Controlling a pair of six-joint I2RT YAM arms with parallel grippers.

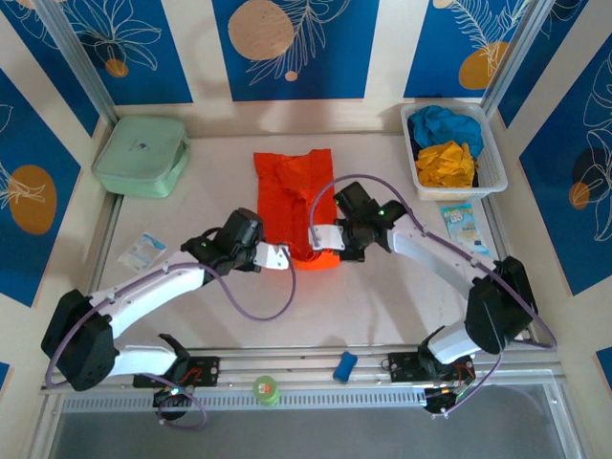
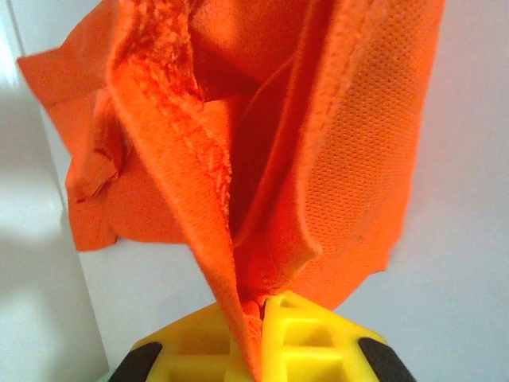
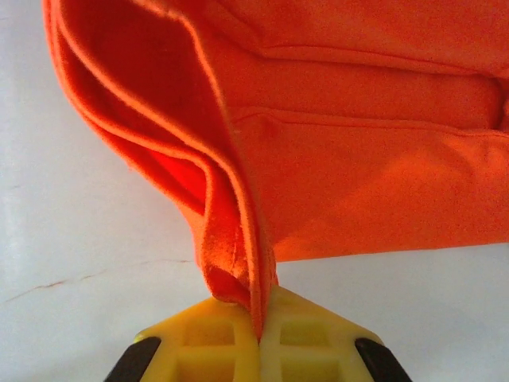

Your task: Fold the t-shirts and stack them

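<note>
Top view: an orange t-shirt [image 1: 295, 186] is lying at the middle of the worktop [image 1: 382, 306], reaching toward the far edge, its body flattened into a narrow, partly folded strip. The left end effector [image 1: 282, 255] is holding the near left corner of this strip, and the right end effector [image 1: 323, 237] is holding the near right corner, so the two are standing just beside each other with the near hem between them. Left wrist view: the yellow fingers [image 2: 306, 338] are pinching a bunched ridge of the orange fabric, which is rising from the grip and spreading in loose, open folds above the pale surface. Right wrist view: the yellow fingers [image 3: 310, 338] are clamping several stacked layers of the same fabric at a folded edge, and the rest of the cloth is stretching away to the right in smooth, flat bands. A white basket [image 1: 493, 164] is sitting at the far right corner of the worktop, holding a crumpled blue t-shirt [image 1: 443, 124] at its far end and a crumpled yellow t-shirt [image 1: 447, 164] at its near end, the two touching. A pale green case [image 1: 142, 155] is resting at the far left corner. One small printed packet [image 1: 143, 251] is lying near the left edge, and another [image 1: 460, 221] is lying just on the near side of the basket.
</note>
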